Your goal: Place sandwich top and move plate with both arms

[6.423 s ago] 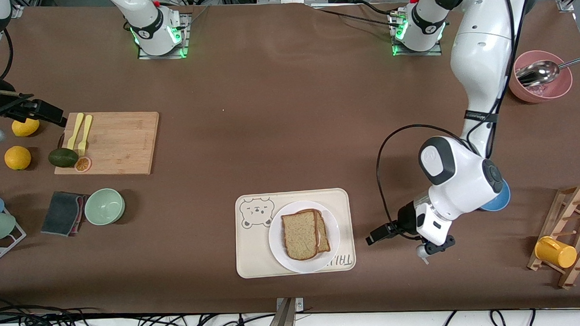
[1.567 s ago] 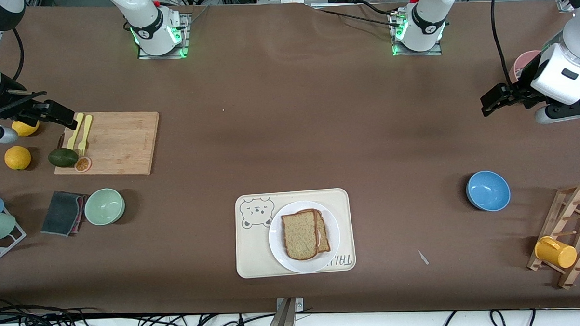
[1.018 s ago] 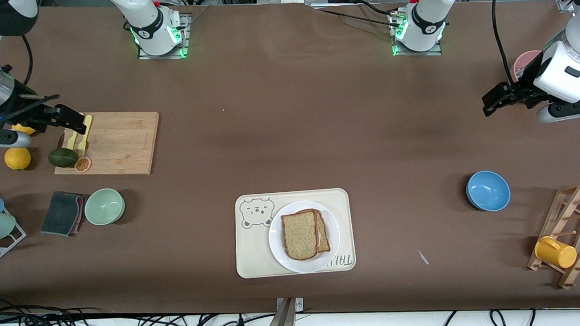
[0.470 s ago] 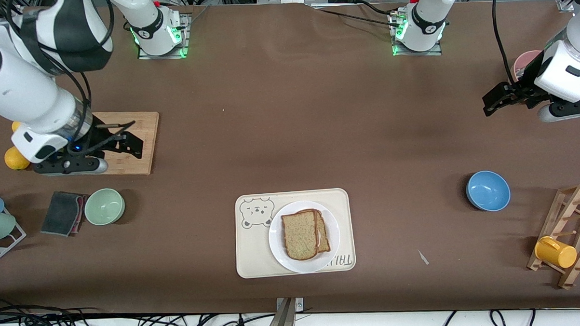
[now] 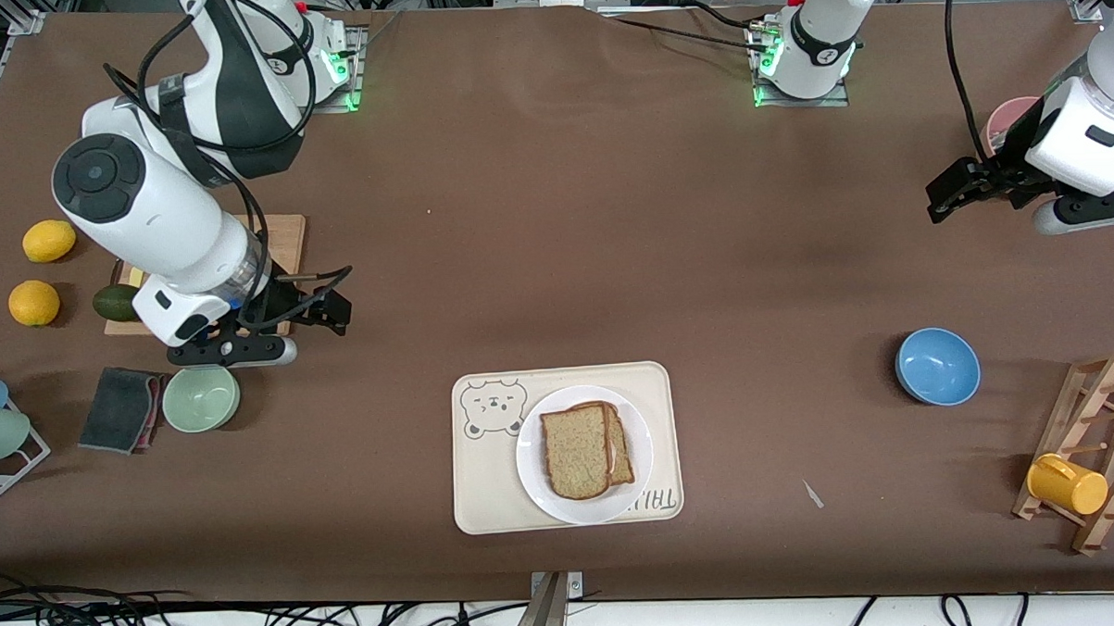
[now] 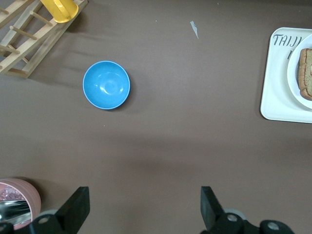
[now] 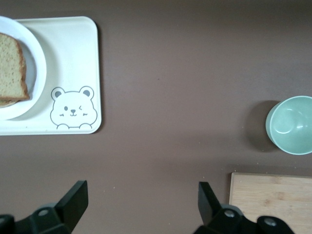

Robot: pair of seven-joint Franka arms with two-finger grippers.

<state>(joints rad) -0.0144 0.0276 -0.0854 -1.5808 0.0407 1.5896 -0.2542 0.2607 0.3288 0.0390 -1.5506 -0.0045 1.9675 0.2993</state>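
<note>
Bright, even overhead light; soft shadows.

matt brown table (image 5: 553, 211), pale wood cutting board (image 5: 281, 232), glossy blue bowl (image 5: 937, 365) (smooth), speckled, rough-looking sandwich top (image 5: 576, 451).

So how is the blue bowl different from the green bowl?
The blue bowl is bright blue; the green bowl is pale mint. The blue bowl sits alone toward the left arm's end of the table; the green bowl sits toward the right arm's end, beside a dark cloth, with the right claw hanging high up and off to one side of it. Both are small, round, upright and look empty.
</note>
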